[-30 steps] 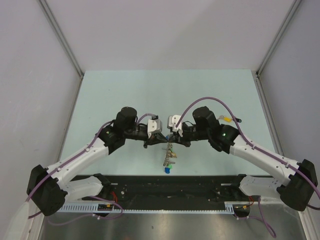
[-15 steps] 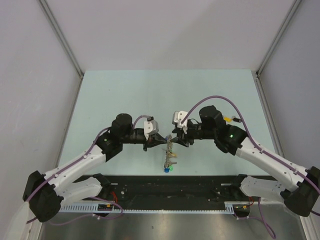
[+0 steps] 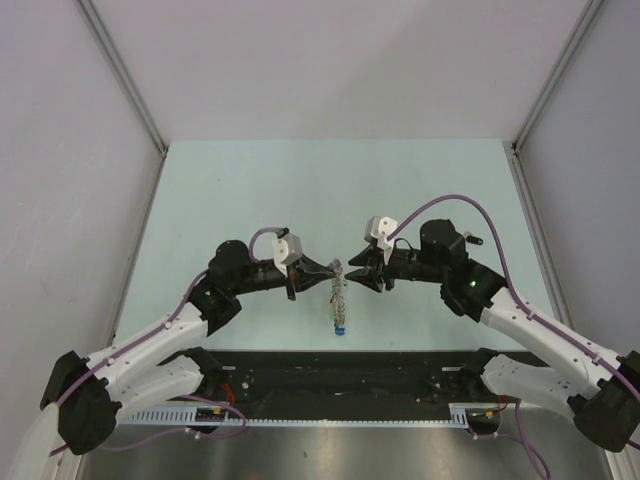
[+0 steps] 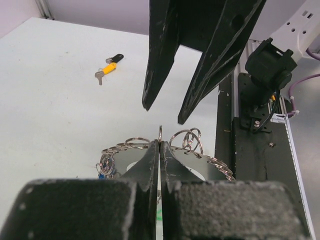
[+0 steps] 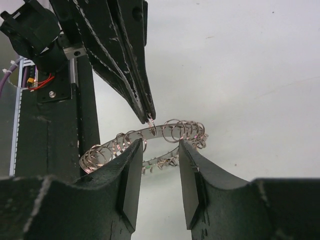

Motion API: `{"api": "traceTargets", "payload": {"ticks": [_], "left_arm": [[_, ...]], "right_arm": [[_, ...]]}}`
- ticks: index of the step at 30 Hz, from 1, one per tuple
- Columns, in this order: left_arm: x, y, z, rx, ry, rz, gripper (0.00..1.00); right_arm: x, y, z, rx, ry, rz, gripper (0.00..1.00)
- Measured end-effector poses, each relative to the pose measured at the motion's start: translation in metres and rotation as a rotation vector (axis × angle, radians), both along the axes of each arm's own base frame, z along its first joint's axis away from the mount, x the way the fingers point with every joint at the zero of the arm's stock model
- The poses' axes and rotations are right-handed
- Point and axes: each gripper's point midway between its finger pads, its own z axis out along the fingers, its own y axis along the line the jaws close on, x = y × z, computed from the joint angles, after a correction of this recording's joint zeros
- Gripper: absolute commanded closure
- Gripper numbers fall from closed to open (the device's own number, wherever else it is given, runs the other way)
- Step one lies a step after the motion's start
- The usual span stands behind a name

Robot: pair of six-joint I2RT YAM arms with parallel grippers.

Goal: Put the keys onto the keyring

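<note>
Counter [image 3: 250,190]: plain pale mint green.
Keyring [image 3: 337,288]: shiny silver-grey band, edge patterned with small silver wire loops.
Keys [image 4: 107,67]: one yellow head, one black head, silver blades.
Blue-headed key [image 3: 341,327]: bright blue.
Left gripper [image 4: 159,147], right gripper [image 5: 161,147]: matte black, pale scuffs along edges.
Arms [image 3: 150,340]: white links, black joints.
Cables [image 3: 440,200]: purple.
Walls [image 3: 60,150]: light grey.

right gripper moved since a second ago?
Yes. The right gripper shifted right, toward the table's right edge; its jaws stand open.
</note>
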Motion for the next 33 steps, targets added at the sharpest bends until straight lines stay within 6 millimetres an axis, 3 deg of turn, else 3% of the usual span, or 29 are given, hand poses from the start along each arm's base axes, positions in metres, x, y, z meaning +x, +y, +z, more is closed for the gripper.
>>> {"api": "traceTargets", "payload": {"ticks": [5, 14, 17, 21, 23, 28, 33], "left_arm": [[-0.001, 0.000, 0.000, -0.022, 0.010, 0.004, 1.00], [-0.001, 0.000, 0.011, -0.057, -0.015, 0.004, 1.00], [-0.001, 0.000, 0.013, -0.065, -0.015, 0.004, 1.00], [-0.002, 0.000, 0.012, -0.069, -0.014, 0.005, 1.00], [-0.002, 0.000, 0.011, -0.069, -0.012, 0.008, 0.99], [0.000, 0.004, 0.010, -0.054, -0.030, 0.028, 0.74], [0.003, 0.007, 0.016, 0.012, -0.086, 0.029, 0.59]], "right_arm": [[0.001, 0.005, -0.014, 0.033, 0.036, -0.006, 0.63], [0.004, 0.014, -0.005, 0.097, 0.032, 0.005, 0.67], [0.004, 0.016, -0.005, 0.101, 0.040, 0.013, 0.76], [0.003, 0.018, -0.007, 0.102, 0.050, 0.028, 1.00], [0.002, 0.019, -0.008, 0.101, 0.055, 0.034, 1.00], [0.000, 0.017, -0.010, 0.088, 0.051, 0.046, 1.00], [0.001, 0.008, -0.016, -0.013, 0.050, 0.036, 1.00]]}}
